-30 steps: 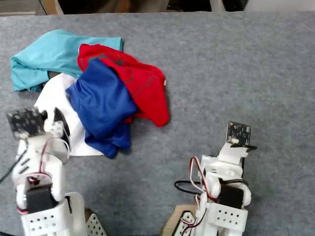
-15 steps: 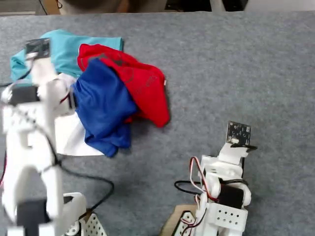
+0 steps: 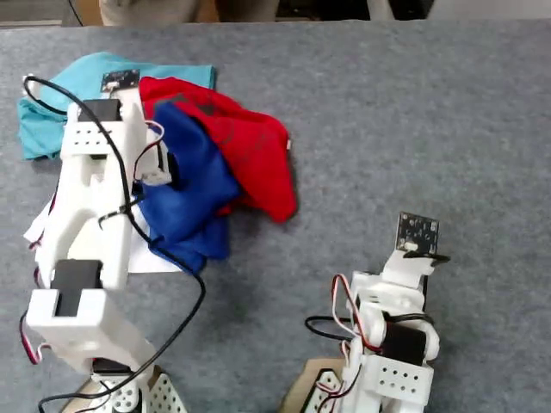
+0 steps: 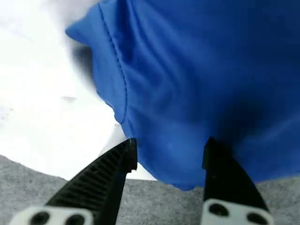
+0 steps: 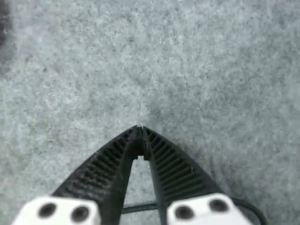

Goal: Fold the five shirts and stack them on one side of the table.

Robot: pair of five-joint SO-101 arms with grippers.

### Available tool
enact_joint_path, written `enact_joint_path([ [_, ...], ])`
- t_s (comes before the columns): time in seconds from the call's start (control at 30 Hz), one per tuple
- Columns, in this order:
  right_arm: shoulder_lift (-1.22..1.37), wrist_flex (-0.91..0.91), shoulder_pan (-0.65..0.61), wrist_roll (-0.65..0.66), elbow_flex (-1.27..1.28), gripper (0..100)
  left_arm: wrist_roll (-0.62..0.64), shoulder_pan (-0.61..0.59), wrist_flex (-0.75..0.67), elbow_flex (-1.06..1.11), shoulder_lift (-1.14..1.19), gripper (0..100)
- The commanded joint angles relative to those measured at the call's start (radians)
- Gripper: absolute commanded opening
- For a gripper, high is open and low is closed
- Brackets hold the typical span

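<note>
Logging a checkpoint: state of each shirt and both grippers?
blue shirt: crumpled, unfolded, topmost
red shirt: crumpled, partly under blue shirt
teal shirt: rumpled, unfolded
white shirt: spread out, under blue shirt
left gripper: open, at blue shirt's edge
right gripper: shut, empty

In the high view the left arm (image 3: 90, 198) covers most of the white shirt (image 3: 145, 255), a part of the teal shirt (image 3: 41, 131) and one side of the blue shirt (image 3: 196, 185). The red shirt (image 3: 256, 155) goes partly under the blue one. In the left wrist view the blue shirt is cut by the picture's edges, and the blurred white cloth beside it is probably the white shirt.
</note>
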Motion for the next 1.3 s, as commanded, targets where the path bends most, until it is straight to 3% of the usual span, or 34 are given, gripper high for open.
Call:
enact_joint_path([
  [0.0, -0.071, 0.005, -0.005, -0.005, -0.001, 0.5, 0.008, -0.040, -0.058, -0.051, 0.039, 24],
  [0.13, -0.071, 0.005, -0.005, -0.005, -0.001, 0.5, 0.008, -0.055, -0.112, -0.052, 0.110, 23],
  [0.43, -0.071, 0.005, -0.005, -0.005, -0.001, 0.5, 0.000, -0.003, -0.123, -0.095, 0.143, 2],
  [0.53, -0.071, 0.005, -0.005, -0.005, -0.001, 0.5, 0.002, 0.018, -0.112, -0.117, 0.134, 2],
  [0.7, -0.071, 0.005, -0.005, -0.005, -0.001, 0.5, 0.000, 0.075, 0.026, -0.224, 0.079, 2],
  [0.97, -0.071, 0.005, -0.010, -0.009, -0.001, 0.5, -0.035, 0.290, 0.227, -0.362, -0.091, 2],
  [1.27, -0.073, 0.005, -0.157, -0.006, -0.001, 0.5, -0.048, 0.559, 0.253, -0.351, -0.387, 2],
])
